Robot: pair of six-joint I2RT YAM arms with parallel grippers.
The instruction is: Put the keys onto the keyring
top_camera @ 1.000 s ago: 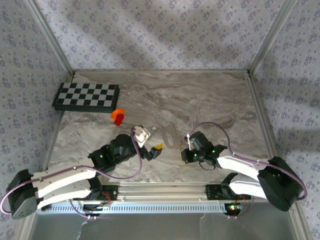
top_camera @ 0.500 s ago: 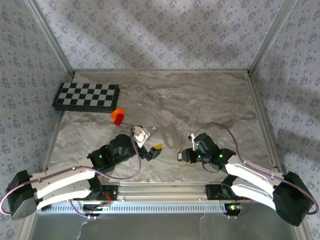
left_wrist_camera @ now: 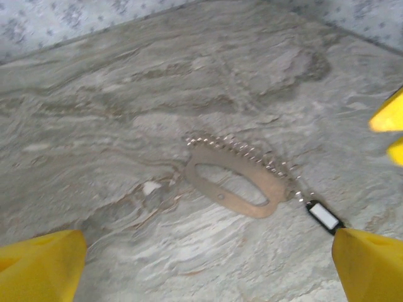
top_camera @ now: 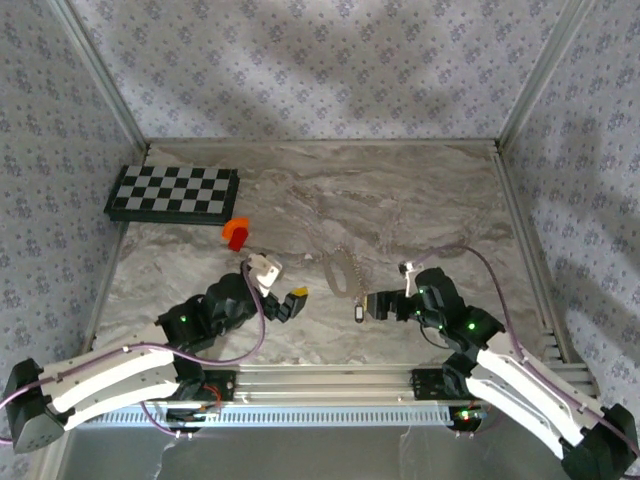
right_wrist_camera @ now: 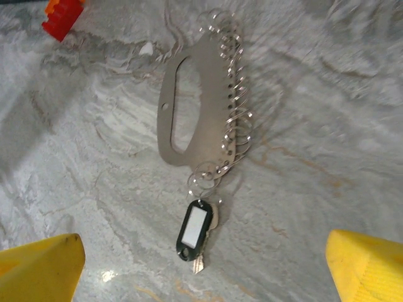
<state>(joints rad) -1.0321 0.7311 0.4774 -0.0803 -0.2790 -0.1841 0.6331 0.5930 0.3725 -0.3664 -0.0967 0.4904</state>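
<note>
The keyring (top_camera: 342,268) is a flat silvery oval loop (right_wrist_camera: 211,94) lying on the marble table, with fine wire rings along one edge. The key (right_wrist_camera: 195,229), with its black white-windowed head and thin silver blade, lies flat at the loop's near end. Its head touches the last small ring there. It is a small dark speck (top_camera: 358,313) in the top view. My right gripper (top_camera: 388,290) hovers open just right of the key, yellow fingertips (right_wrist_camera: 41,267) wide apart, nothing between them. My left gripper (top_camera: 287,298) stands open left of the keyring (left_wrist_camera: 233,179), also empty.
An orange-red block (top_camera: 237,232) sits left of the keyring, and a folded checkerboard (top_camera: 172,193) lies at the back left. Aluminium rails (top_camera: 520,230) and patterned walls border the table. The right gripper's yellow pads (left_wrist_camera: 389,118) show at the right edge of the left wrist view.
My right gripper has opened, let go of the key and drawn back to the right. The key now rests on the table at the keyring's end. The left arm has pulled back slightly leftward.
</note>
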